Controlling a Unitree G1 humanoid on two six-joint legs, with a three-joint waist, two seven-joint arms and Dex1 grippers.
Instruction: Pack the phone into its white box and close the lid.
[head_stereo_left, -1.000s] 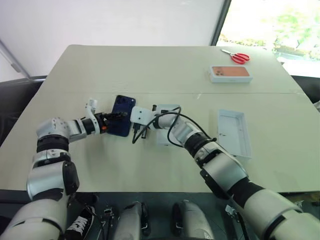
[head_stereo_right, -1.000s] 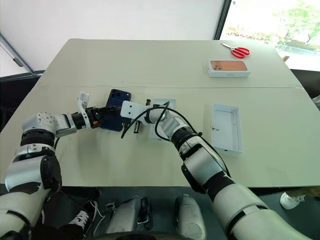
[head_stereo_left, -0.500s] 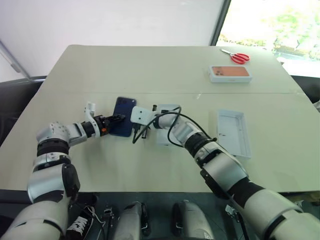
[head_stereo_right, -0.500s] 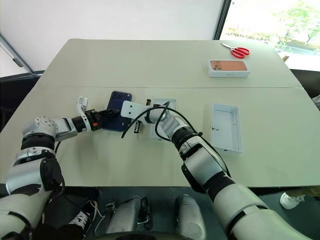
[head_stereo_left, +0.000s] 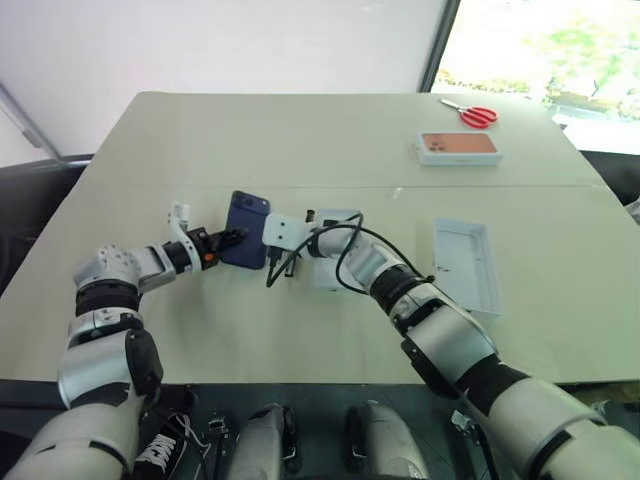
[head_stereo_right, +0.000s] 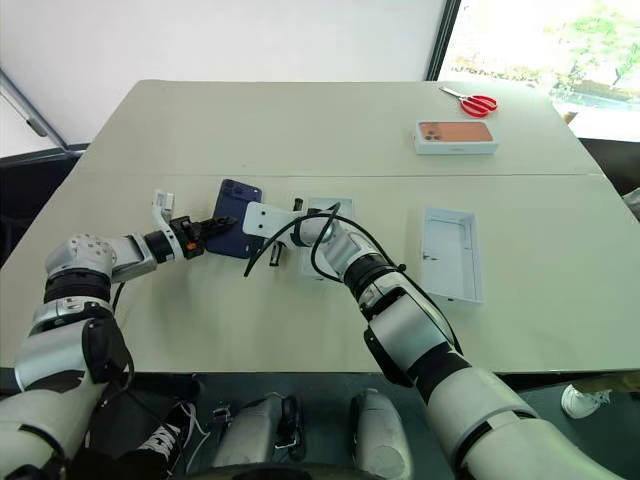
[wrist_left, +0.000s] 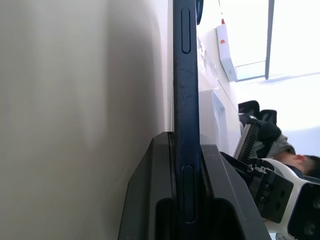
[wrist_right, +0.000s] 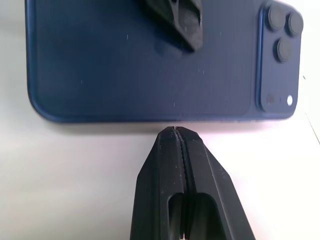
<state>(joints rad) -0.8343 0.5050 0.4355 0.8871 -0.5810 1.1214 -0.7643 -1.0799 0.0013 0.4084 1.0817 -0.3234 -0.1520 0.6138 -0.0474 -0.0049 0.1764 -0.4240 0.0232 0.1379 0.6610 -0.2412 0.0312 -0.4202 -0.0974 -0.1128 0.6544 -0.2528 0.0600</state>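
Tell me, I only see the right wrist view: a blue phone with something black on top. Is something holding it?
Observer: Yes. The left gripper is shut on the phone, pinching its thin edge.
Operator: Any box nearby?
Observer: A shallow white tray lies open on the table, to the robot's right of the phone.
Operator: Anything else?
Observer: A white box with an orange phone picture and red scissors sit at the far side.
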